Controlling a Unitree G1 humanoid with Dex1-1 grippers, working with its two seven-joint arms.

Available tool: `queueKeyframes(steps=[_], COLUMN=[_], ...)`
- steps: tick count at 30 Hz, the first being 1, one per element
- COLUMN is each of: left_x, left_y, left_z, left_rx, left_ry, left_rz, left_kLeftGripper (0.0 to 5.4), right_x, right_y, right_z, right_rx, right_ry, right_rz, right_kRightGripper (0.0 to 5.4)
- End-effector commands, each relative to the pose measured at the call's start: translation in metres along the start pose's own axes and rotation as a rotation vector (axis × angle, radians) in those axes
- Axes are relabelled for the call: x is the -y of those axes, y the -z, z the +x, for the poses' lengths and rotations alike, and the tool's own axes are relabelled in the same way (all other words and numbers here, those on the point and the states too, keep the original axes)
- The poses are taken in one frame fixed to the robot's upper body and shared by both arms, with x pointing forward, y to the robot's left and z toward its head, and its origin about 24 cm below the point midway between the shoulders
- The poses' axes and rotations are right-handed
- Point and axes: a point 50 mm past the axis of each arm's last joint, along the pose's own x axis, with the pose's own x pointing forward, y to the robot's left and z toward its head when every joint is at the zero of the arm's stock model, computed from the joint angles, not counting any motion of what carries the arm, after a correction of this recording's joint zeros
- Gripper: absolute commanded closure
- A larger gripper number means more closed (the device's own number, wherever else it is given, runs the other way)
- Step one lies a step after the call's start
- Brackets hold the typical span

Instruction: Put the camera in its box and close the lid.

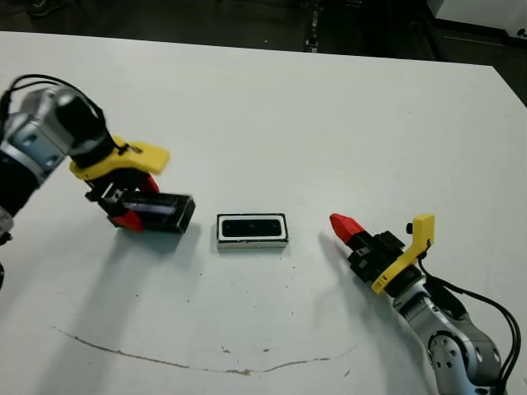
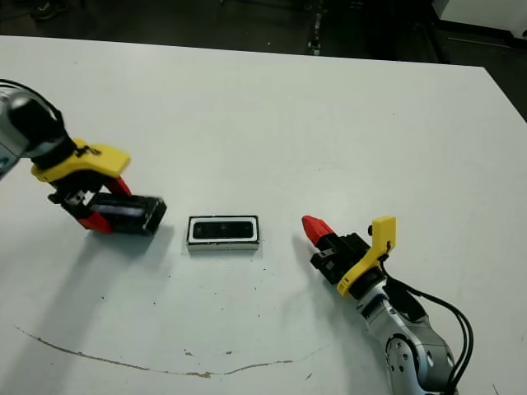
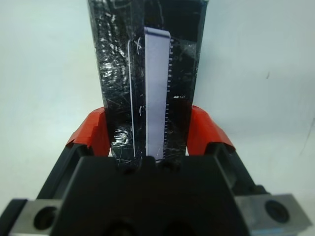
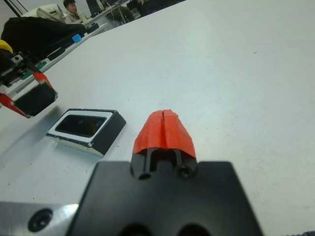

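Observation:
The box, a shallow tray with black walls and a white rim, lies in the middle of the table. The glossy black camera lies flat inside it. To the left of the box, my left gripper is shut on the lid, a black cover with crinkled foil, held just off the table. In the left wrist view the lid runs out between the red fingers. My right gripper rests shut and empty to the right of the box, pointing toward it.
A thin brown mark curves across the table near its front edge. The table's far edge borders dark floor. In the right wrist view a person sits beyond the table, behind a black bag.

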Motion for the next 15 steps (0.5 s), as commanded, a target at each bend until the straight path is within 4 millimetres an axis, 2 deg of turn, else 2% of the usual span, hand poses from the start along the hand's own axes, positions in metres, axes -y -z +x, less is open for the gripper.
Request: queueKeyframes(steps=[1, 10, 15], left_x=[0.003, 0.008, 0.012], left_y=[0.003, -0.007, -0.019], left_z=[0.0, 0.004, 0.011], left_rx=[0.049, 0.2, 0.183], left_ry=[0.005, -0.002, -0.067], left_rz=[-0.07, -0.222, -0.241], left_kLeftGripper=[2.24, 2.24, 2.24], right_x=[0.002, 0.003, 0.002], right_y=[0.002, 0.0, -0.001], right_z=[-0.002, -0.001, -0.001], right_rx=[-0.005, -0.008, -0.01], right_ry=[0.013, 0.015, 0.016], right_rz=[-0.004, -0.008, -0.009], right_kRightGripper=[5.4, 5.4, 5.4])
